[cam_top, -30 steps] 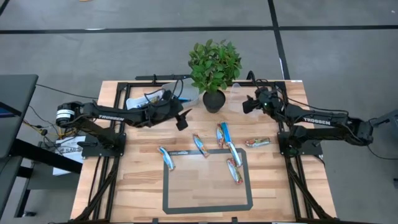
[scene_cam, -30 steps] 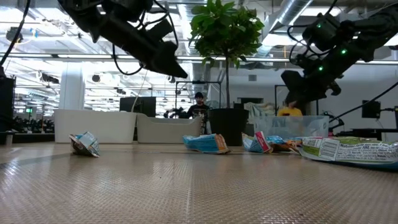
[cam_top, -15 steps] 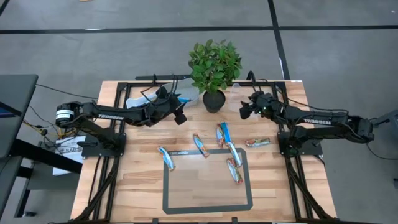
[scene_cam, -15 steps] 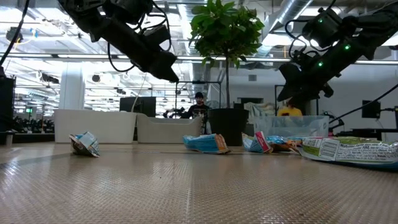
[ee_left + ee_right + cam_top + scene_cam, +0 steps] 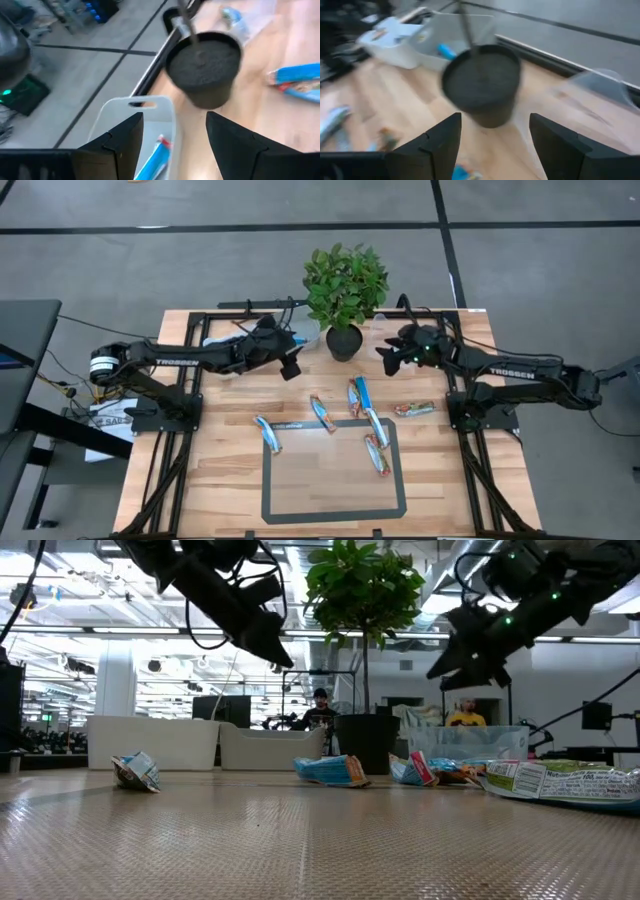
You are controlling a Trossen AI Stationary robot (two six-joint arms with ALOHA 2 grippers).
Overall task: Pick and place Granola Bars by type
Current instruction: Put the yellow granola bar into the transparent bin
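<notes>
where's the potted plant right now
In the high view the potted plant stands at the table's far edge, near the middle, between the left gripper and the right gripper, with the granola bars lying nearer the camera.

A pale wooden table [image 5: 230,480] with visible plank grain carries shiny, crinkled foil-wrapped granola bars [image 5: 371,416] and a matt dark tape outline [image 5: 334,516]. The plant pot [image 5: 204,67] looks matt black and slightly rough, beside a smooth translucent white plastic tub [image 5: 142,117]. Both arms [image 5: 190,361] are matt black.
</notes>
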